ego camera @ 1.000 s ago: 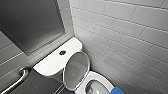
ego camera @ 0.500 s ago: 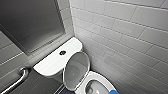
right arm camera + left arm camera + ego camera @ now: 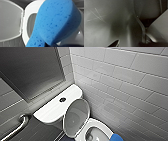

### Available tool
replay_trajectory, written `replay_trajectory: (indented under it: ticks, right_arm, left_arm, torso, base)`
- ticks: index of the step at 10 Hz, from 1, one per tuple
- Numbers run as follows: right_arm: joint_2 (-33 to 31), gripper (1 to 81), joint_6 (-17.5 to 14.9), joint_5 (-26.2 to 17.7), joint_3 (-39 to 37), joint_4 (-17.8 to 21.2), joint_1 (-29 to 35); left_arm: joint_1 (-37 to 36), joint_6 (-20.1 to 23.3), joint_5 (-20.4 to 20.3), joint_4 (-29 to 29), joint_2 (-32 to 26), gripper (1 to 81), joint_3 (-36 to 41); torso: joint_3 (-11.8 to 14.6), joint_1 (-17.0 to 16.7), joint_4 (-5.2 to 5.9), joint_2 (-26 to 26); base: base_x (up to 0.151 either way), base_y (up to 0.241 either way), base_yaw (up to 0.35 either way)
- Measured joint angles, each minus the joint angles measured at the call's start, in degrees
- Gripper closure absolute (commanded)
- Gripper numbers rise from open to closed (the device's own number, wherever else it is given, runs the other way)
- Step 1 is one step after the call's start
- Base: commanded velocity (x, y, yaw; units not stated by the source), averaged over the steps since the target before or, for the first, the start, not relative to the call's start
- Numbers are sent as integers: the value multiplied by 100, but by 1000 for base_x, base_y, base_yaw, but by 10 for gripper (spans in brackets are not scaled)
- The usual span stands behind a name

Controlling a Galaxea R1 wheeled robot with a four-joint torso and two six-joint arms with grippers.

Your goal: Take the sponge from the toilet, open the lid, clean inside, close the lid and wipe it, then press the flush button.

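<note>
The white toilet (image 3: 56, 109) stands against the tiled wall, with its flush button (image 3: 62, 99) on the flat tank top. The lid (image 3: 76, 118) is raised, its concave grey underside showing, and leans back towards the tank. Below it the seat ring (image 3: 100, 126) and the bowl opening (image 3: 93, 135) are exposed. The blue sponge (image 3: 115, 137) sits at the bowl's near right rim. In the right wrist view the sponge (image 3: 56, 22) looms large over the seat (image 3: 29, 13) and the bowl, with my right gripper (image 3: 50, 44) shut on it. My left gripper (image 3: 131, 45) is open and holds nothing.
A metal grab bar (image 3: 17, 127) runs along the dark wall left of the tank. White tiles (image 3: 130, 84) close off the right side. The left wrist view faces a dark grey panel (image 3: 106, 25) with a bent metal bar (image 3: 142, 31).
</note>
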Motion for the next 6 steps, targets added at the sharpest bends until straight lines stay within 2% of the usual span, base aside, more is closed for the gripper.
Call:
replay_trajectory:
  ticks: [4, 6]
  right_arm:
    - [265, 811, -1, -948, -96, -7, 842]
    - [634, 811, 0, -1328, -334, -27, 1058]
  left_arm:
    - [-1, 0, 0, -1, 0, 10, 2]
    - [-4, 0, -5, -1, 0, 10, 2]
  torso:
    - [0, 0, 17, 0]
    - [-50, 0, 168, 0]
  base:
    - [0, 0, 0]
    - [0, 0, 0]
